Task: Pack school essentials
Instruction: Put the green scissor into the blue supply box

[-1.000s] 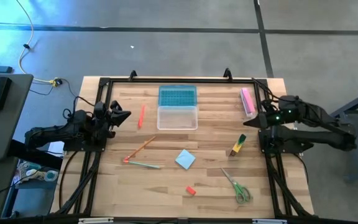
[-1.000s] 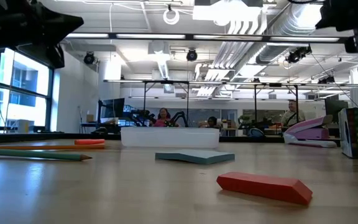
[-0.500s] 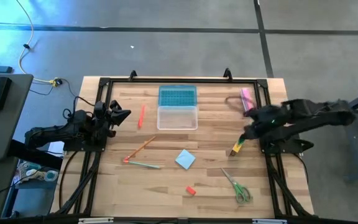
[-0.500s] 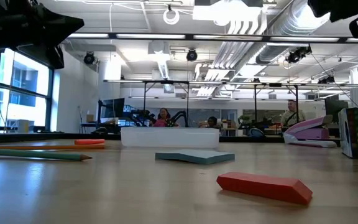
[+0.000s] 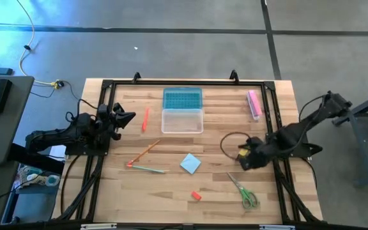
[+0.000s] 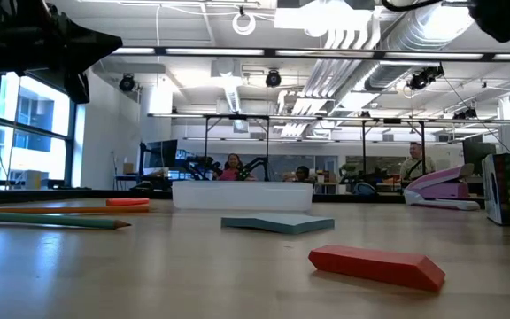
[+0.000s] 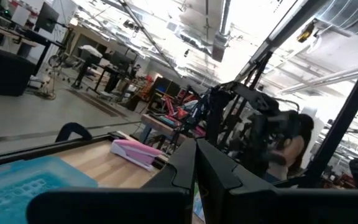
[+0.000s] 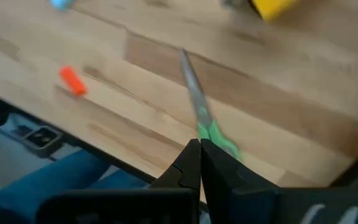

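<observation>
Right now my right gripper hangs over the table's right side with its jaws pressed shut and nothing between them. The scissors lie just beyond it, toward the near edge, with the small yellow, green and black box right beside it on the far side. Seen from my right wrist, the scissors run lengthwise away from my fingertips, green handles nearest me and blades pointing off, so their long axis is close to in line with my reach. That is what the next move turns on, I judge: I would have to open first, then come down across the handles or the blade neck rather than along them.

My left gripper waits shut and empty at the table's left edge, near the pen; it is well apart from the scissors, so the right arm is the nearer one. The open box stands at the table's far middle.
</observation>
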Available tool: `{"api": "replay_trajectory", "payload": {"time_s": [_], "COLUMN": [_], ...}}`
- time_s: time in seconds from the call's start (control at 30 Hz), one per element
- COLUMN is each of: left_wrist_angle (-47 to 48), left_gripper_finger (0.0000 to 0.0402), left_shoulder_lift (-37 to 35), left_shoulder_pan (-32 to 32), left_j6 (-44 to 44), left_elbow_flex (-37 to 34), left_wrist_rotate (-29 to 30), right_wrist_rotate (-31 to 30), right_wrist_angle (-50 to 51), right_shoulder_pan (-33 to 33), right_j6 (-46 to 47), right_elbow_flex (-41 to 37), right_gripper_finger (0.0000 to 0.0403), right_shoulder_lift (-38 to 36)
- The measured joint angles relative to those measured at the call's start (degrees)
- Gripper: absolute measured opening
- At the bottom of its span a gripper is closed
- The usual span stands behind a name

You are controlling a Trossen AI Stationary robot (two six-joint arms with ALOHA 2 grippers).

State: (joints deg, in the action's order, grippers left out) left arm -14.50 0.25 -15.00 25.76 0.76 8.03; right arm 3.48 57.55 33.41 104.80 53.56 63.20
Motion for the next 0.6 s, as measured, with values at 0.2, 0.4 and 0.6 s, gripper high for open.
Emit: {"api": "replay_trajectory", "payload": {"time_s": [0.2,0.4,0.6], "left_wrist_angle": [0.0,0.0,0.1], "left_gripper_finger": [0.0003,0.0003,0.0003], "left_shoulder_lift": [0.0,0.0,0.0], "left_shoulder_pan": [0.0,0.0,0.0], "left_j6": [0.2,0.2,0.1], "left_elbow_flex": [0.0,0.0,0.0], "left_wrist_rotate": [0.0,0.1,0.1], "right_wrist_rotate": [4.4,6.1,7.0], "right_wrist_angle": [-4.9,-9.7,-17.6], "right_shoulder_pan": [6.5,10.9,13.5], "right_j6": [9.3,16.9,21.3], "right_elbow_flex": [0.0,0.0,-0.1], "right_gripper_finger": [0.0026,0.0096,0.0125], "right_shoulder_lift": [6.7,12.8,16.7]}}
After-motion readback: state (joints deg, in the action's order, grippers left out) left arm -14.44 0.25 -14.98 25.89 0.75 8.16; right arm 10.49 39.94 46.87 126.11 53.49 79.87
